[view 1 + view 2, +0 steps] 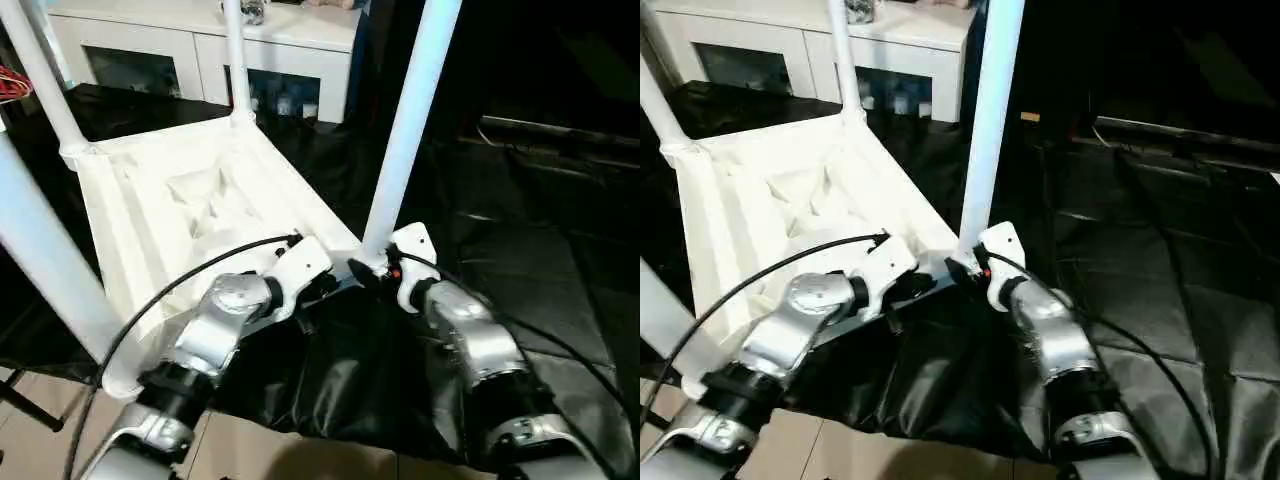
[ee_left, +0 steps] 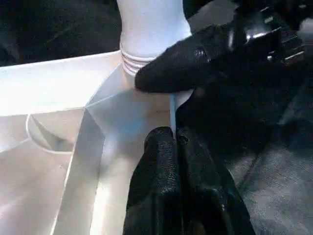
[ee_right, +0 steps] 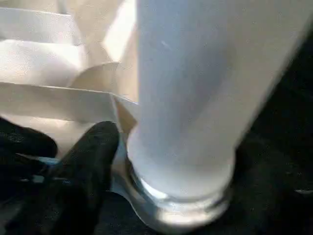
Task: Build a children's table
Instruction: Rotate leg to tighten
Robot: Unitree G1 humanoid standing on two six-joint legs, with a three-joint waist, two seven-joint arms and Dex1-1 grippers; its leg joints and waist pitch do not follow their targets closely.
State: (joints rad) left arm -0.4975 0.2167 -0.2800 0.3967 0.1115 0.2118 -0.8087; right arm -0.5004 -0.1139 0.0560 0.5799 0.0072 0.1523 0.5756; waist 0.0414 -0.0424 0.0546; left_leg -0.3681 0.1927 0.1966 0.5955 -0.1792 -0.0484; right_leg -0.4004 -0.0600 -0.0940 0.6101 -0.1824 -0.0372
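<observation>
The children's table lies upside down on black cloth, its white ribbed tabletop [image 1: 180, 200] facing up. Legs stand in its corner sockets: far left [image 1: 45, 85], far right [image 1: 235, 60], near left [image 1: 50, 260] and near right [image 1: 410, 130]. My left gripper [image 1: 322, 288] is shut on the tabletop's thin rim [image 2: 172, 112] just beside the near right socket. My right gripper [image 1: 368, 270] straddles the base of the near right leg [image 3: 195, 88], open. One of its fingers [image 3: 83, 166] stands a little off the leg's collar.
A white glass-doored cabinet [image 1: 200, 45] stands behind the table. Black cloth [image 1: 520, 260] covers the floor to the right and under my forearms. Pale floor tiles [image 1: 260, 450] show at the near edge. Red wires [image 1: 10, 85] hang at the far left.
</observation>
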